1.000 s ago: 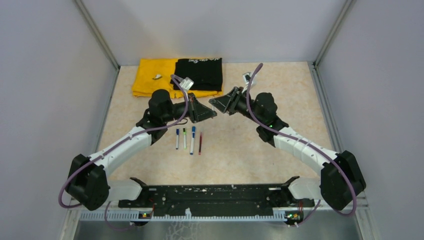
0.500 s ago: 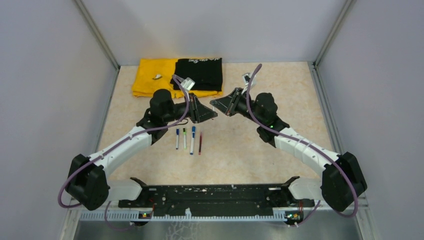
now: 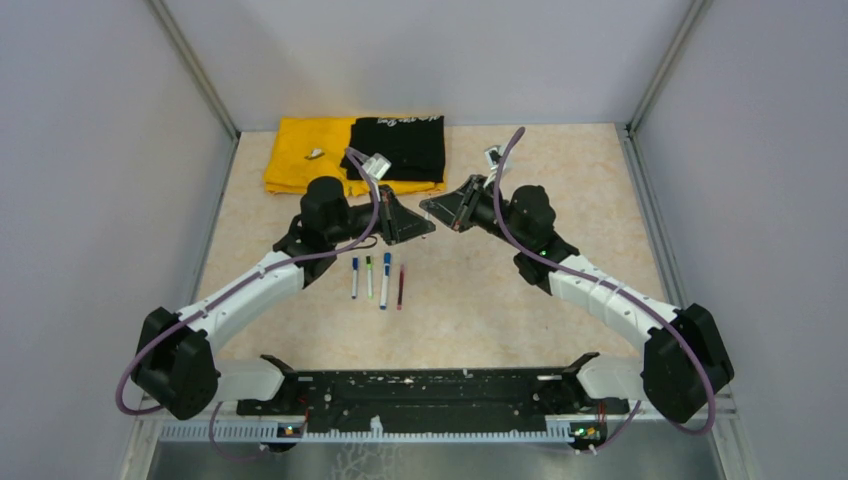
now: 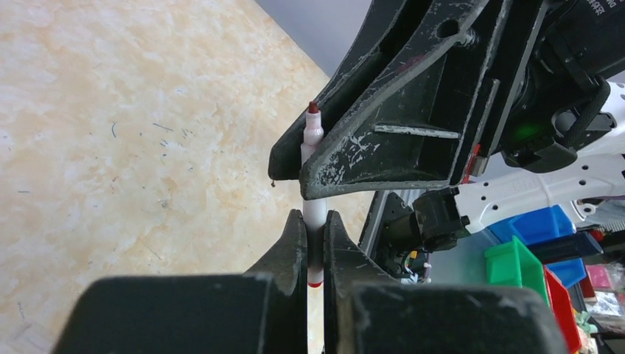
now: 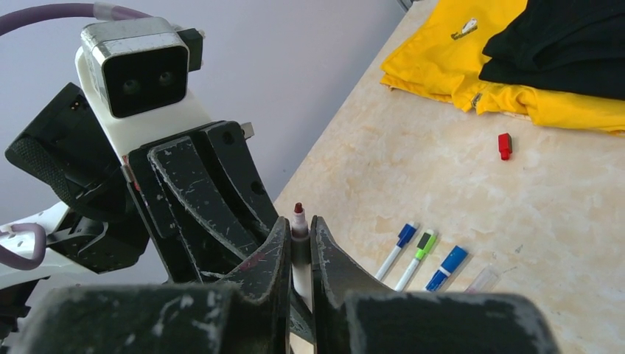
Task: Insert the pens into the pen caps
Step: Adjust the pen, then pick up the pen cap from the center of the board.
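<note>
A white pen with a bare red tip (image 4: pixel 313 131) is held above the table by both grippers. My left gripper (image 4: pixel 315 218) is shut on its lower barrel, near the red-banded end. My right gripper (image 5: pixel 298 226) is shut on the same pen (image 5: pixel 298 214) just under the tip. In the top view the left gripper (image 3: pixel 427 228) and right gripper (image 3: pixel 429 206) meet at mid-table. A small red pen cap (image 5: pixel 504 145) lies on the table near the yellow cloth. Capped pens lie side by side: blue (image 5: pixel 399 246), green (image 5: pixel 417 253), blue (image 5: pixel 447 267) and a dark red one (image 3: pixel 401 286).
A yellow cloth (image 3: pixel 300 155) and a folded black cloth (image 3: pixel 400 148) lie at the table's back edge. Grey walls stand on both sides and behind. The row of pens (image 3: pixel 377 280) lies just in front of the left gripper.
The right gripper has shifted slightly and closed on the pen. The left gripper loosened briefly and is shut on it again. The pens on the table have not moved.
</note>
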